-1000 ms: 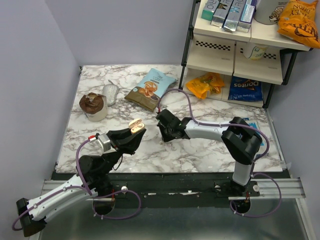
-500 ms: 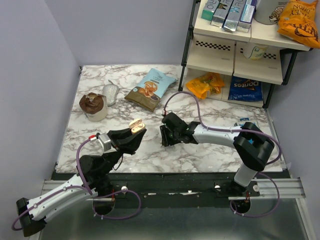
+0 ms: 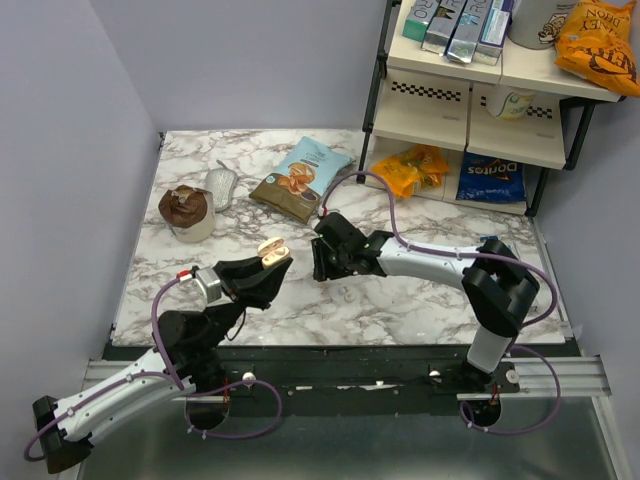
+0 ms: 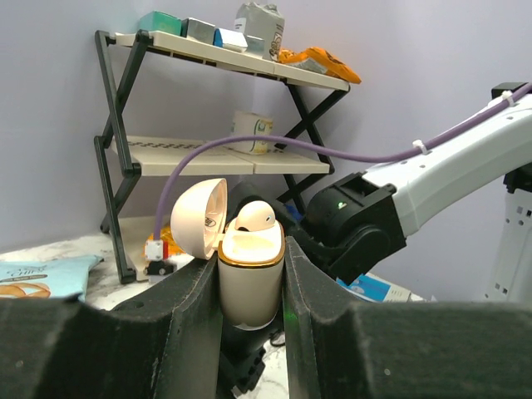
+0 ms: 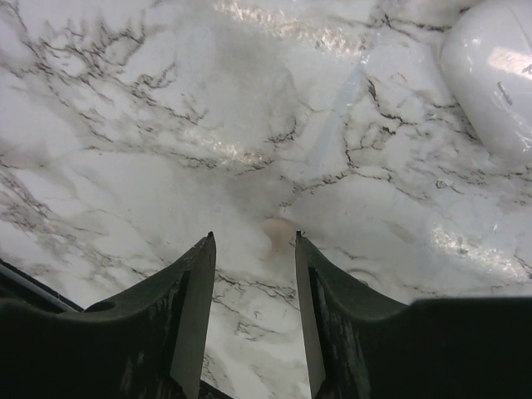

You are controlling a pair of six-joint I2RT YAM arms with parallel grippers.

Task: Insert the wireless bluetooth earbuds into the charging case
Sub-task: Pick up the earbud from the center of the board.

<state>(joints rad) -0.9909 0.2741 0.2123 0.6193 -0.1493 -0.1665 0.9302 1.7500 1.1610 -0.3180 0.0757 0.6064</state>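
A small white clamshell charging case [image 4: 249,287] with a tan-peach inner face is held upright in the left pincer [image 4: 252,270], above the white-and-grey marbled bench [image 3: 400,300]. The body of the case is clamped between the two black fingers [image 4: 191,307], which press on its sides. Its lid [image 4: 199,220] is swung open and stands to the left of the body. One tiny white rounded earbud [image 4: 253,216] is seated in the top of the case, its crown raised above the gold-coloured rim.

To the right of the case, the right pincer [image 5: 253,241] is pointed down at the bench. Its fingers are set moderately apart and nothing is gripped between them. A small blurred peach spot [image 5: 277,233] is seen on the marble in the gap at the tips; what it is cannot be told. A glossy white rounded object [image 5: 490,75] lies on the bench past the tips and to their right, cut off by the frame edge. Whether it is the second earbud cannot be told.

Beyond the case and to its left, a paper cup with a brown lid [image 3: 187,212] is seen. Straight beyond the case lies a light-blue snack bag [image 3: 303,177]. Farther off and to the right of the case stands a black-framed shelf rack [image 3: 470,100].
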